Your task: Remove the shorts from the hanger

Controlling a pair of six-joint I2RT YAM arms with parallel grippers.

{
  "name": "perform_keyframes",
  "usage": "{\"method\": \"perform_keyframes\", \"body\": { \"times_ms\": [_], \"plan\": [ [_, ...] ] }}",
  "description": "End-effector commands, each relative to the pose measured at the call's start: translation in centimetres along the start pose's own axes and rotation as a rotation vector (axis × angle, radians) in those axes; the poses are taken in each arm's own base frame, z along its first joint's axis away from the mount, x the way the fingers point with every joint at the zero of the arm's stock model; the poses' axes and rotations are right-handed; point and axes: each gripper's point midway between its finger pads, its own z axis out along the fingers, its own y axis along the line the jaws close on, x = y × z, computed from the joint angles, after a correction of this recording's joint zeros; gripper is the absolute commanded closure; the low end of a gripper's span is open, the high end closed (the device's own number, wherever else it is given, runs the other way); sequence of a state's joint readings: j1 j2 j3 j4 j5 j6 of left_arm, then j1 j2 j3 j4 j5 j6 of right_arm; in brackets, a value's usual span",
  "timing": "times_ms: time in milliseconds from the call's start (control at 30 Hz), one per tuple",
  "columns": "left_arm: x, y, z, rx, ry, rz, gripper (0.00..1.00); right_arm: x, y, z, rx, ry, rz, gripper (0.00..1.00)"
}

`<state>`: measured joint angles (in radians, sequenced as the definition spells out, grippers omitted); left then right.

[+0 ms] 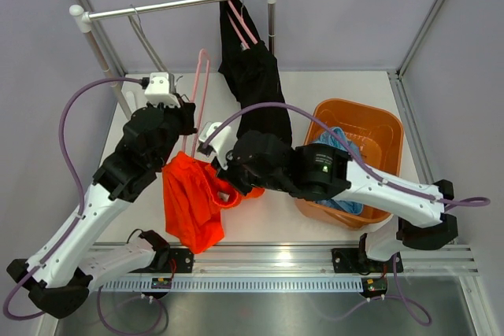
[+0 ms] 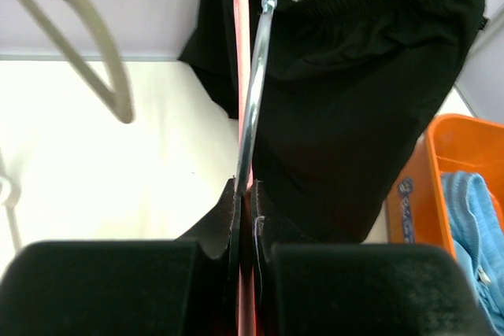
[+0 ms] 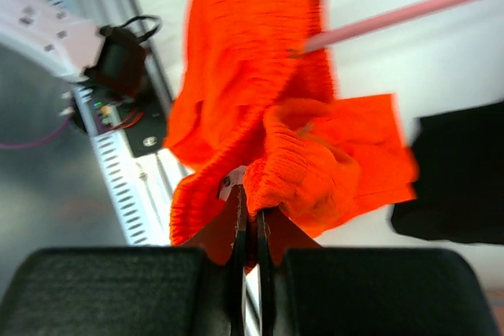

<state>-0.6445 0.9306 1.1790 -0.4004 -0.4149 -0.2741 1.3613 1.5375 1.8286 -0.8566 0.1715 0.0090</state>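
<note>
My left gripper (image 1: 187, 125) (image 2: 245, 188) is shut on a pink hanger (image 1: 202, 92) (image 2: 242, 53), held off the rack, with its metal hook (image 2: 255, 92) pointing away. The orange shorts (image 1: 191, 201) (image 3: 252, 76) hang from that hanger's lower end. My right gripper (image 1: 220, 169) (image 3: 250, 204) is shut on a bunched fold of the orange shorts' waistband. The black shorts (image 1: 253, 84) (image 2: 362, 100) hang on another pink hanger from the rack bar (image 1: 177, 4). The light blue shorts (image 1: 337, 164) (image 2: 472, 218) lie in the orange basket (image 1: 358, 112).
The rack stands at the back of the white table (image 1: 339, 84), with an empty grey hanger (image 1: 146, 37) (image 2: 87, 37) on its left half. The orange basket (image 2: 465, 139) is at the right. A metal rail (image 1: 268, 256) runs along the near edge.
</note>
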Motion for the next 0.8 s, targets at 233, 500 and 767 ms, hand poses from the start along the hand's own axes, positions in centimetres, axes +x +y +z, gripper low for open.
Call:
{"method": "perform_keyframes", "body": {
  "times_ms": [233, 500, 767],
  "plan": [
    [-7.1, 1.6, -1.9, -0.102, -0.199, -0.078, 1.00, -8.5, -7.0, -11.9, 0.297, -0.341, -0.003, 1.00],
    [-7.9, 0.2, -1.7, -0.040, -0.190, -0.083, 1.00, -11.2, -12.6, -17.4, 0.617, -0.438, 0.019, 1.00],
    [-5.2, 0.1, -1.5, -0.018, -0.126, -0.059, 1.00, -16.1, -18.7, -30.5, 1.082, -0.750, 0.092, 1.00]
  ]
}}
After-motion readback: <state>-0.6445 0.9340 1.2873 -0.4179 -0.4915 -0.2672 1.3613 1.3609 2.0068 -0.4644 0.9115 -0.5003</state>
